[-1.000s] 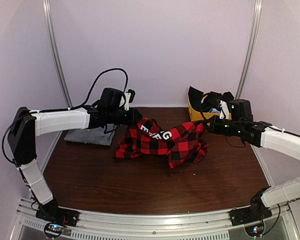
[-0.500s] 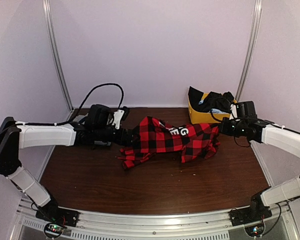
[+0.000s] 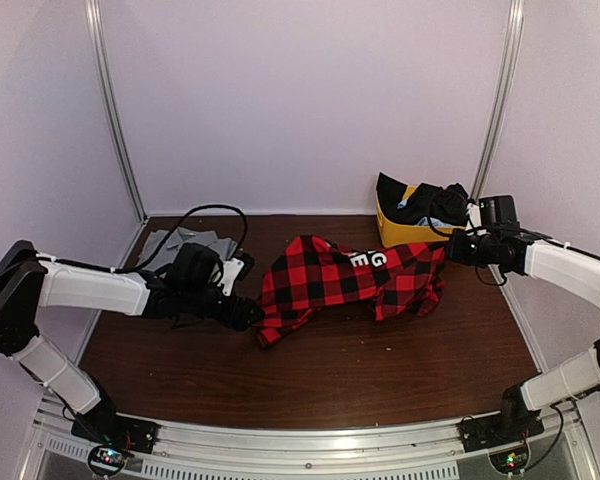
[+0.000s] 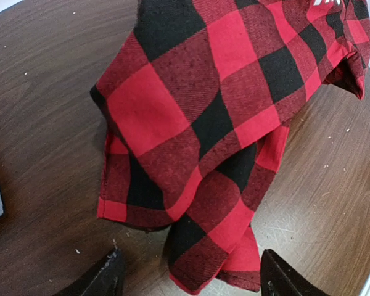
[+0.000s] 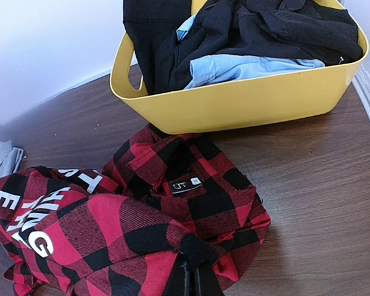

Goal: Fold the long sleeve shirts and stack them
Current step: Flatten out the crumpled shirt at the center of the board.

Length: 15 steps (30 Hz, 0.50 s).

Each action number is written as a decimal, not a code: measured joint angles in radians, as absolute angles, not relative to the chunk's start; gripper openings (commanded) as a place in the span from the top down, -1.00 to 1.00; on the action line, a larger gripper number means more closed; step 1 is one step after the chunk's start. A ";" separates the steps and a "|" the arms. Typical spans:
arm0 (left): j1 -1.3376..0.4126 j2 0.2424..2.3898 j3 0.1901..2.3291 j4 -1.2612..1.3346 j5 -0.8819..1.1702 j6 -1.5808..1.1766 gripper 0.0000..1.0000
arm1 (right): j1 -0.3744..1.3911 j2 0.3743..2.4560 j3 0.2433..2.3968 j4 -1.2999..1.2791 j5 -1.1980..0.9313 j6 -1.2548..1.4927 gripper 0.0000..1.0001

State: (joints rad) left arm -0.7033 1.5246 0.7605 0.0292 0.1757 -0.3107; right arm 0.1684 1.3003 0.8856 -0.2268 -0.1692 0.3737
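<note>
The red-and-black check flannel shirt (image 3: 350, 280) lies crumpled across the middle of the table, white lettering showing on its upper side. My right gripper (image 3: 456, 250) is shut on a bunched fold at its right end, pinched between the fingers (image 5: 191, 280); the neck label (image 5: 186, 184) lies just ahead. My left gripper (image 3: 243, 313) is open at the shirt's left end. Its black fingers (image 4: 108, 274) stand wide apart on either side of a hanging corner of the flannel (image 4: 209, 179) without gripping it. The grey shirt (image 3: 180, 243) lies flat at the back left.
A yellow bin (image 3: 392, 232) stuffed with dark and light-blue clothes stands at the back right, right behind the flannel's collar, and shows again as the bin (image 5: 234, 102) in the right wrist view. The left arm's cable loops above the grey shirt. Bare wood lies along the near edge.
My left gripper opened, let go of the flannel and dropped toward the near left. The right gripper drew its end of the shirt rightward, so the shirt now lies a little farther right.
</note>
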 measured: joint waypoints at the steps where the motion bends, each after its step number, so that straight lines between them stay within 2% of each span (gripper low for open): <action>1: -0.703 1.526 0.757 0.029 0.177 -0.304 -0.54 | 0.163 1.302 0.888 -0.230 -0.175 0.369 1.00; 9: -0.714 1.608 0.757 0.046 0.225 -0.257 -0.36 | 0.150 1.321 0.895 -0.236 -0.207 0.361 1.00; 15: -0.728 1.668 0.761 0.053 0.259 -0.232 0.02 | 0.150 1.322 0.895 -0.236 -0.214 0.348 1.00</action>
State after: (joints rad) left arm -0.7277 1.6680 0.7609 0.0528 0.2588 -0.2321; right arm 0.1497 1.3224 0.8951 -0.2363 -0.2138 0.3485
